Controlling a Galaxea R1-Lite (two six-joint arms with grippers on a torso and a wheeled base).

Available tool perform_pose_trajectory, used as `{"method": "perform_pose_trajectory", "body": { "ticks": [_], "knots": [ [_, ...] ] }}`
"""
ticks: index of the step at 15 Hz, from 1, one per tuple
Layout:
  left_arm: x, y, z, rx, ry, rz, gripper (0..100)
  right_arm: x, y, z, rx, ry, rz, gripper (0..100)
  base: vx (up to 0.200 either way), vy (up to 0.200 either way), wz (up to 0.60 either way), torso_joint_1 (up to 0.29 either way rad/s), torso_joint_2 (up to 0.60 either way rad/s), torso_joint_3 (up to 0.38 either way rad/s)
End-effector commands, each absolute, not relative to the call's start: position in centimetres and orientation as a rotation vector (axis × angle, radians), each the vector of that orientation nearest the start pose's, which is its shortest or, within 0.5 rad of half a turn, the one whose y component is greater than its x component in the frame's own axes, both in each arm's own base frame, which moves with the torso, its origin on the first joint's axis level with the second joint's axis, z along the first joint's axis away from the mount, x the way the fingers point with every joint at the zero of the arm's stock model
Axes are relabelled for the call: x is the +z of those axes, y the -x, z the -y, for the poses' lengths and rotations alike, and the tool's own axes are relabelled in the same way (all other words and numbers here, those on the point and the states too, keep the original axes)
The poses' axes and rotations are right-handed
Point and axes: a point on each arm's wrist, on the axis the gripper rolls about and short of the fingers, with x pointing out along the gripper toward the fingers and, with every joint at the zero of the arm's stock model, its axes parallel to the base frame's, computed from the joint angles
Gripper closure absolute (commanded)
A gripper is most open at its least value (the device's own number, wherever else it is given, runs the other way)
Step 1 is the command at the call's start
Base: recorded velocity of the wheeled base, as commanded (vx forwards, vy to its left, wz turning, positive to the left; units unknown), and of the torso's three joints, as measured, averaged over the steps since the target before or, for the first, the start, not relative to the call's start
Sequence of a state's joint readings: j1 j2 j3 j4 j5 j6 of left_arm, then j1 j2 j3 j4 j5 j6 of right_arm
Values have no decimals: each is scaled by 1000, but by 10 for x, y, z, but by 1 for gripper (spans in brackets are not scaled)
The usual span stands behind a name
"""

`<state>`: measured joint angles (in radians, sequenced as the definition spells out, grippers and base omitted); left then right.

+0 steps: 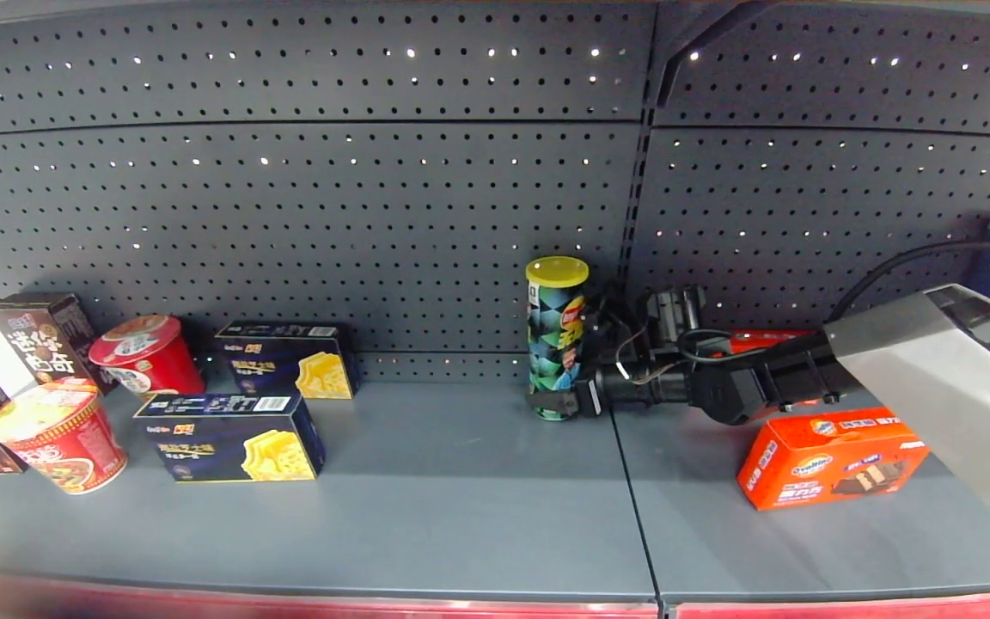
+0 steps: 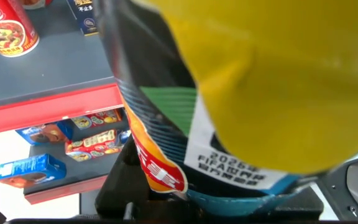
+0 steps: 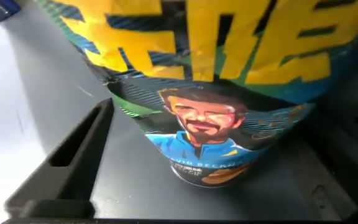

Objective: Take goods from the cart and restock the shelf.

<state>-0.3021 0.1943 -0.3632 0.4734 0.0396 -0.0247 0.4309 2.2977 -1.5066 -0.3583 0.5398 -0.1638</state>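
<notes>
The can is standing upright on the shelf, a bit right of centre in the head view, yellow lid on top, near the pegboard at the back. The right gripper comes in from the right side of the frame and sits around the low part of the can, just above the shelf surface. It's not clamped on yet; the jaws are still wide open. The right wrist view does show the can's base flat on the grey shelf.

The left gripper has a second can in its grip. It has the same yellow lid, sits tilted right up against the camera, and is out in front of the shelf's red edge.

Other stuff on the shelf:
- An orange box lies at the lower right of the head view, beside the right arm and well apart from the can.
- Over on the left, a front blue box has a rear blue box behind it.
- A front cup and a rear cup, both red, sit just left of those.
- Brown boxes stand at the far left edge.

In the left wrist view, a lower shelf under the red edge carries a few packs, with a blue pack at the lower left.
</notes>
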Motion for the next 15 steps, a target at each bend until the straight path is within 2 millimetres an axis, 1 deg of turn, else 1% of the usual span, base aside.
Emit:
{"method": "perform_pose_trajectory", "body": {
  "ticks": [1,3,4,7,9,11,12,13,14,15],
  "knots": [
    [131,35,-12,-256,-28,-306,100,113,-418,-206,992,122,-363,100,0,0,0,0,0,0],
    [130,35,-12,-256,-28,-308,100,115,-415,-209,963,125,-372,100,0,0,0,0,0,0],
    [129,35,-12,-258,-29,-311,100,121,-411,-210,950,125,-367,100,0,0,0,0,0,0],
    [125,33,-11,-262,-32,-326,100,138,-390,-214,929,120,-367,100,0,0,0,0,0,0],
    [124,33,-11,-267,-31,-325,100,159,-359,-214,858,137,-364,100,0,0,0,0,0,0],
    [125,34,-12,-267,-30,-317,100,168,-343,-208,791,154,-357,100,0,0,0,0,0,0],
    [124,36,-12,-269,-28,-304,100,176,-334,-206,745,155,-338,100,0,0,0,0,0,0],
    [124,37,-13,-268,-27,-293,100,182,-325,-209,705,128,-323,100,0,0,0,0,0,0],
    [124,39,-13,-263,-24,-284,100,197,-305,-220,644,14,-287,100,0,0,0,0,0,0],
    [126,39,-13,-262,-22,-273,100,202,-293,-229,615,-35,-272,100,0,0,0,0,0,0]
  ]
}}
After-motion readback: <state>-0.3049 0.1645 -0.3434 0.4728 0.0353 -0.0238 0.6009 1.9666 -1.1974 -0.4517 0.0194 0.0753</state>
